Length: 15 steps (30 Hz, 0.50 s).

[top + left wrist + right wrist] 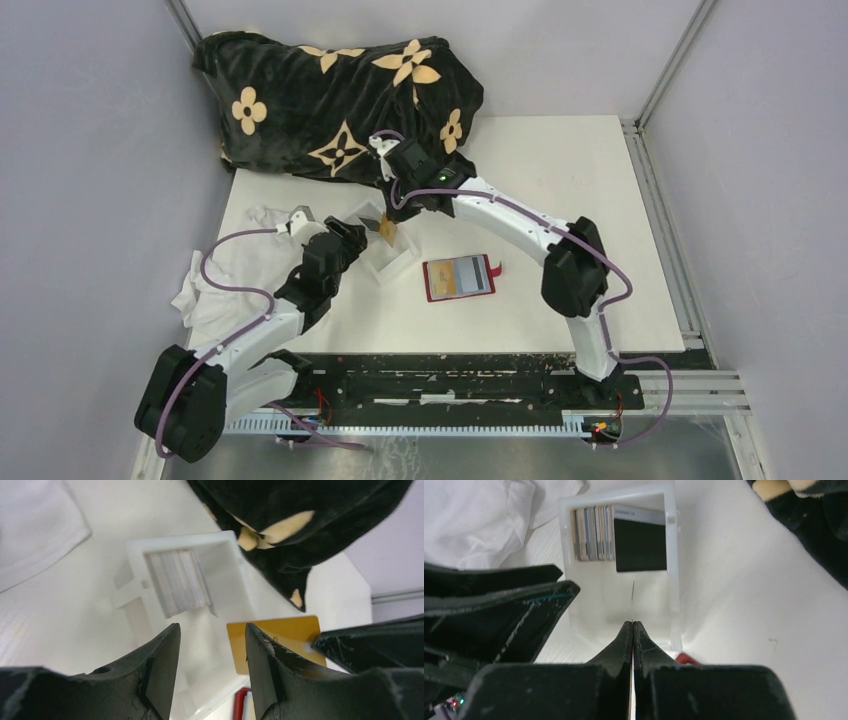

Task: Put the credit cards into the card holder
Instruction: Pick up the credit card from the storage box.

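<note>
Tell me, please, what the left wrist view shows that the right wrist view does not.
Only left wrist: the flat face of the yellow card. Only right wrist: a black card standing in the box, and the yellow card edge-on, a thin line in the shut right pincer. Both: the box, the white cloth, the dark blanket.

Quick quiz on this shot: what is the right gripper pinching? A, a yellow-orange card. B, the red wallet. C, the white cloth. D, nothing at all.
A: the right gripper is shut on a yellow-orange card, seen edge-on between its fingertips above the clear box, while the red wallet lies apart on the table.
</note>
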Motion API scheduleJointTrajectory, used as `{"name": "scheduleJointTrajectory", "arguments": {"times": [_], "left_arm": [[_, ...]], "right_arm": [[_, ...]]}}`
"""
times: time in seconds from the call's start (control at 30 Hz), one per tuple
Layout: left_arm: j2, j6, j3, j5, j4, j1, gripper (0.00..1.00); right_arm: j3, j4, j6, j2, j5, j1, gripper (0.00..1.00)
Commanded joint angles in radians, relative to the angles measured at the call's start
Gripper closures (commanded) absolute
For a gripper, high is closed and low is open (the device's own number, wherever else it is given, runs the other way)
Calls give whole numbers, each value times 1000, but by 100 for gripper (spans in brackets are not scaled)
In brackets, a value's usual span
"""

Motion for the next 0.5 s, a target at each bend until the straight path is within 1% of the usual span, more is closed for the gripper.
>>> {"name": "scheduleJointTrajectory", "arguments": {"times": [0.0,0.13,0.23,0.33,0.47], "left_arm": [[-57,69,27,107,106,4,42],[-84,73,-1,227,183,2,42],[-80,85,-14,331,230,1,41],[-73,94,-39,444,310,-2,41],[-52,108,-71,603,423,-8,45]], "right_arm": [[-148,94,-2,-203,-21,8,99],[-345,146,17,-366,-49,10,99],[-479,168,35,-482,-79,9,99],[-601,179,57,-584,-113,10,99],[-747,213,104,-715,-157,9,99]]}}
